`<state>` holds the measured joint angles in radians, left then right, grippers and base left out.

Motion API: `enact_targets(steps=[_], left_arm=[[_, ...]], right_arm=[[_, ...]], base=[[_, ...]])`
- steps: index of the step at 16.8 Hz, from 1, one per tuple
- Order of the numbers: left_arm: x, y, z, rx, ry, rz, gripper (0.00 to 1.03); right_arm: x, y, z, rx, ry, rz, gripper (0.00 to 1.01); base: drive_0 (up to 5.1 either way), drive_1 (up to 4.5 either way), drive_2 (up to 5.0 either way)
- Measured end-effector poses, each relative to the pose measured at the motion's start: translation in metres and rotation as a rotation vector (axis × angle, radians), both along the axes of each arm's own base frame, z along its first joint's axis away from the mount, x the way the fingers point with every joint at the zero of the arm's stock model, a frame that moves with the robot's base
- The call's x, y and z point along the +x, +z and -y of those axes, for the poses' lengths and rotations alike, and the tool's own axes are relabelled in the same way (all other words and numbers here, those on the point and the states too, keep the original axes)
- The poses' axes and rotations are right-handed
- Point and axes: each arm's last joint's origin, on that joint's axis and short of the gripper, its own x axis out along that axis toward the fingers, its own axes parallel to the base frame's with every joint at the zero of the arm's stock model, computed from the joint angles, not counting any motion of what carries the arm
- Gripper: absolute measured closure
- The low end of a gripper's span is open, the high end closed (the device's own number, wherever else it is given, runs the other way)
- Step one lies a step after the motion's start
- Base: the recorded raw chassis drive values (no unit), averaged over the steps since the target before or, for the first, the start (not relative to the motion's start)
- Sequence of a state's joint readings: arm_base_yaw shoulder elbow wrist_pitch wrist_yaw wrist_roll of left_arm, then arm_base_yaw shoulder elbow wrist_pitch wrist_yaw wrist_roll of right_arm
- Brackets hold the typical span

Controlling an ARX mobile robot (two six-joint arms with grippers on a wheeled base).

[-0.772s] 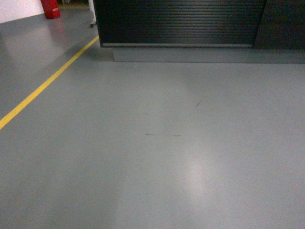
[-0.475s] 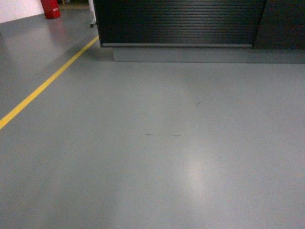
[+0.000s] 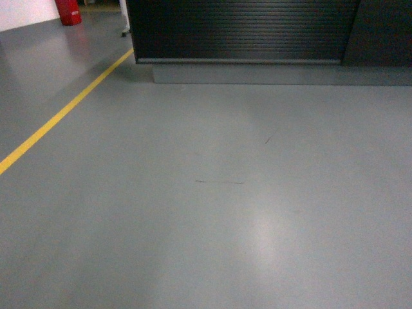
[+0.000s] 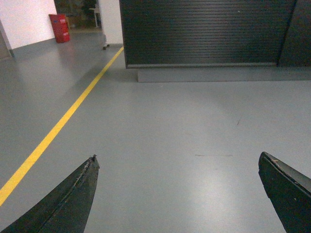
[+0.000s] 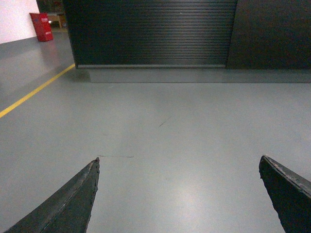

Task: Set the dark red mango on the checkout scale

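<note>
The checkout (image 3: 244,32) is a black counter with a ribbed front panel on a grey plinth, standing across the far end of the grey floor. It also fills the top of the left wrist view (image 4: 204,34) and of the right wrist view (image 5: 150,34). The dark red mango and the scale are out of view. My left gripper (image 4: 177,158) is open over bare floor, with nothing between its fingers. My right gripper (image 5: 179,159) is open too, and empty. Neither gripper shows in the head view.
A yellow line (image 3: 64,112) runs diagonally across the floor on the left, towards the counter's left corner. A red object (image 3: 68,11) stands at the far left by a white wall. A pale post on a foot (image 4: 111,22) stands left of the counter.
The view has hardly shifted; the counter and the floor marks sit where they were.
</note>
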<state>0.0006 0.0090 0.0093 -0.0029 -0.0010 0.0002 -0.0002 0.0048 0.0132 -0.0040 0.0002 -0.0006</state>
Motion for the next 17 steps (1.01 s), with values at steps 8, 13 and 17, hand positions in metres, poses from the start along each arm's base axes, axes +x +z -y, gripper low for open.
enact_targets(steps=[8,13,17], left_arm=[[0.0000,0.0000,0.0000,0.000,0.000,0.000,0.05],[0.0000,0.0000,0.0000,0.000,0.000,0.000,0.05],[0.0000,0.0000,0.0000,0.000,0.000,0.000,0.05]], right_arm=[[0.0000,0.0000,0.0000,0.000,0.000,0.000,0.03],[0.0000,0.0001,0.0000,0.000,0.000,0.001,0.03],[0.0000,-0.0002,0.0000,0.000,0.000,-0.002,0.03]], base=[[0.0,0.00,0.0],[0.0,2.57,-2.6],[0.0,4.29,-4.3]])
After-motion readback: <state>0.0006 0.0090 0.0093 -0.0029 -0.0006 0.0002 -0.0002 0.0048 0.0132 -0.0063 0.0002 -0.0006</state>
